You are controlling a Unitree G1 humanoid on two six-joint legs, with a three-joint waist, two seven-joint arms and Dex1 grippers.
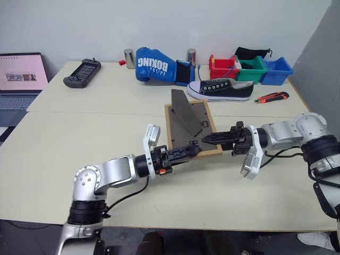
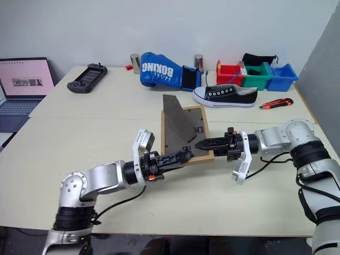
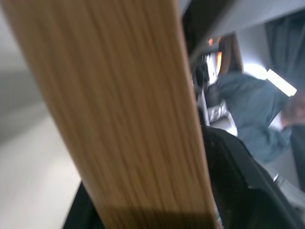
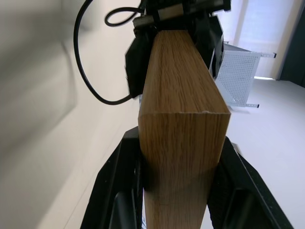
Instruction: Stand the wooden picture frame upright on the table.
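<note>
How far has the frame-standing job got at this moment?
Done: the fold-out stand is swung out from the dark back of the wooden picture frame. In hand: the frame is held over the table, near edge between the right gripper fingers; the left gripper straddles that edge, its grip unclear. Left: tipping it upright onto its stand and letting go.

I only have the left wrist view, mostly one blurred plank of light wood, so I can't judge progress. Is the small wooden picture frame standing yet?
Observer: No. The small light-wood picture frame is not upright; its dark grey back faces up over the pale cream table.
Operator: Is its stand out?
Observer: Yes, the dark grey fold-out stand sticks up from the back.
Operator: Where's the other arm?
Observer: The right pincer is shut on the frame's near edge, opposite the left pincer.
</note>
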